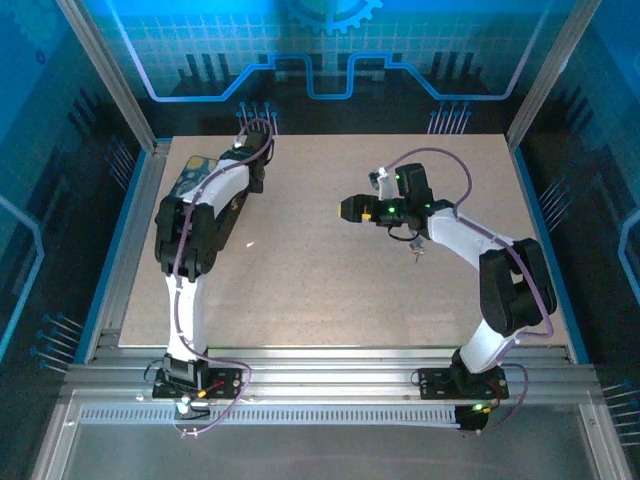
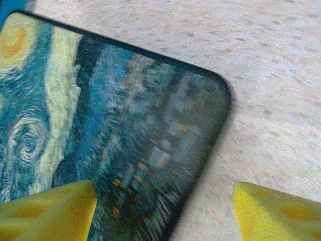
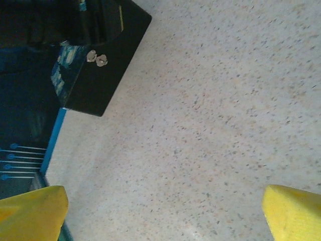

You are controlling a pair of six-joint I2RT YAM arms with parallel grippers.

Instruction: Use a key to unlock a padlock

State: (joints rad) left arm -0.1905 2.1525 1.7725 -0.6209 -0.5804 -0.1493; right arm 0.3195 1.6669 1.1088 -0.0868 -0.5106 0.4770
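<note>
Early approach step, nothing grasped: left gripper (image 2: 163, 208) open astride a corner of the starry tin box (image 2: 125, 125), right gripper (image 3: 165, 211) open and empty above the table (image 3: 210, 125), tiny silvery padlock (image 3: 96, 58) seemingly on the box's dark side, so the next move needs a grip on the box

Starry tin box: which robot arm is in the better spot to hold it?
Left, likely. The left gripper hovers open right above the starry tin box; the right gripper is open over the table, the box farther off.
</note>
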